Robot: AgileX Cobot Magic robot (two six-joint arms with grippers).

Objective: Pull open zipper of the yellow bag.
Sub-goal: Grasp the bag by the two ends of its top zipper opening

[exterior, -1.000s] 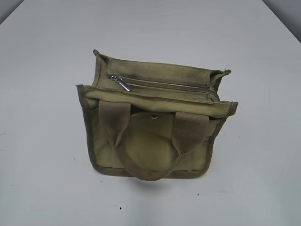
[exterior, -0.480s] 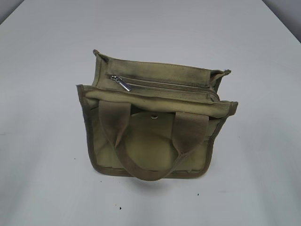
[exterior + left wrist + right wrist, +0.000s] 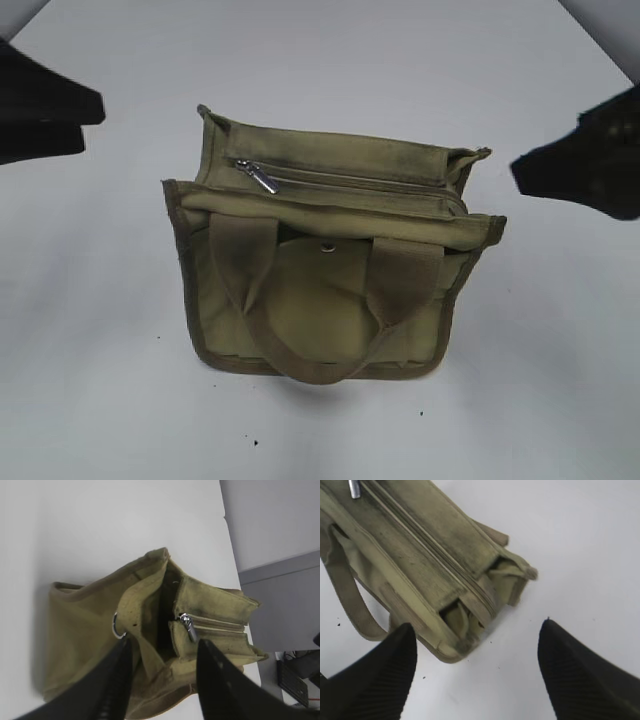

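- Entering from both side edges of the exterior view, the left gripper [image 3: 45, 112] and right gripper [image 3: 585, 165] are now showing as dark shapes where a second ago only the white table [image 3: 100, 380] and the yellow bag [image 3: 330, 300] were visible; the bag itself is not looking any different.
- Sitting near the middle of the table, the bag is standing with its handles drooping toward the near edge and its snap-button front pocket [image 3: 325, 290] facing that edge too.
- The zipper [image 3: 350, 183] is running along the bag's top, its long axis lying roughly parallel to the table's near edge, from the left side to the right.
- Its silver pull tab [image 3: 262, 177] is resting at the left end, and the zipper is looking closed along its length.
- In the left wrist view, the left gripper [image 3: 162, 677] is hanging with jaws parted; the pull tab [image 3: 189, 626] is lying just beyond the fingertips, not touching them.
- In the right wrist view, the right gripper [image 3: 475, 667] is hovering with jaws spread wide, gripping nothing; the bag's right end [image 3: 485, 600] is lying between and beyond the fingers [image 3: 385, 675], clear of both.
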